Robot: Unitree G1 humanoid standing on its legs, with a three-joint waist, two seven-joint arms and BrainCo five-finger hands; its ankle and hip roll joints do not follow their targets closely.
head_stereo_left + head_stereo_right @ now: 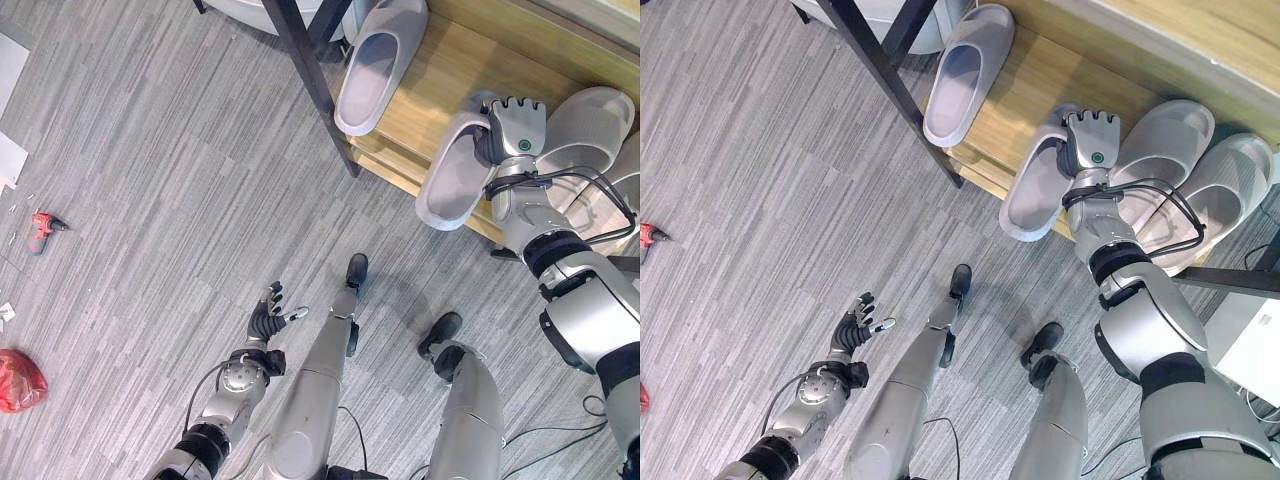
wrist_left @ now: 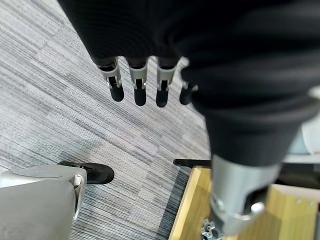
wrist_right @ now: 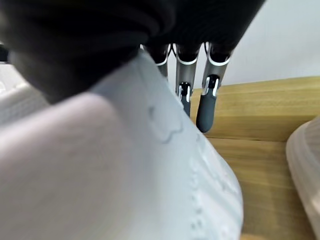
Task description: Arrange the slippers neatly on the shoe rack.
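A grey slipper lies on the wooden shelf of the shoe rack, its heel hanging over the front edge. My right hand grips its toe strap, and the bent fingers curl down around the strap; the thumb is hidden. Another grey slipper sits further left on the shelf, heel also past the edge. Two pale slippers lie side by side to the right of my hand. My left hand hangs open low over the floor, holding nothing.
A black frame leg of the rack slants down beside the left slipper. A small red tool and a red bag lie on the grey floor at far left. A white box stands at right.
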